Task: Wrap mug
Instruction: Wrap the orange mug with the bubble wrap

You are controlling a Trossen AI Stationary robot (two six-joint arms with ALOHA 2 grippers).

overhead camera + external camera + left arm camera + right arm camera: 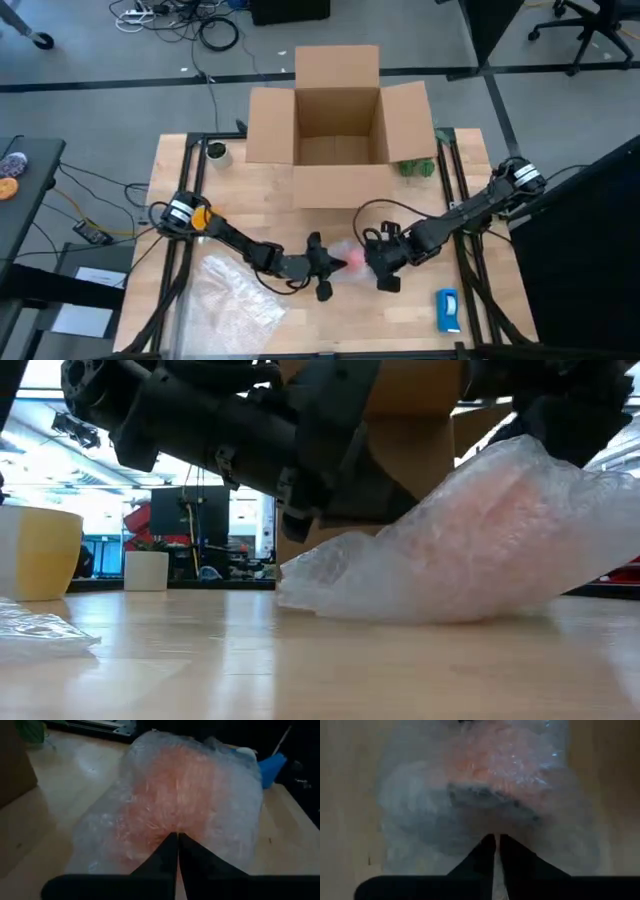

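Note:
The orange mug [185, 795] shows dimly through clear bubble wrap [345, 254] bundled around it. The bundle lies on the table's near middle, its underside on the wood [420, 605]. My left gripper [326, 266] meets the bundle from the table's left, fingers shut on the wrap. My right gripper [374, 262] meets it from the right, also shut on the wrap. In the right wrist view the mug [500, 755] is an orange blur under the wrap. The mug's rim and handle are hidden. My left gripper pinches the bubble wrap at the bundle's left side [172, 827] between its two fingertips [169, 845]. It comes in low from the table's left. How many layers it has cannot be told. The bundle stays on the table. My right gripper pinches the bubble wrap at the bundle's right side [496, 827] between its two fingertips [507, 847], coming from the table's right. The wrap rises to a peak [520, 455] under this gripper, while the bundle's base rests on the table. The layer count is hidden.
An open cardboard box [338, 120] stands at the far middle. A loose sheet of bubble wrap [235, 295] lies near left. A flat blue-and-white object [447, 310] lies near right. A small cup [215, 152] and a green thing [418, 167] flank the box.

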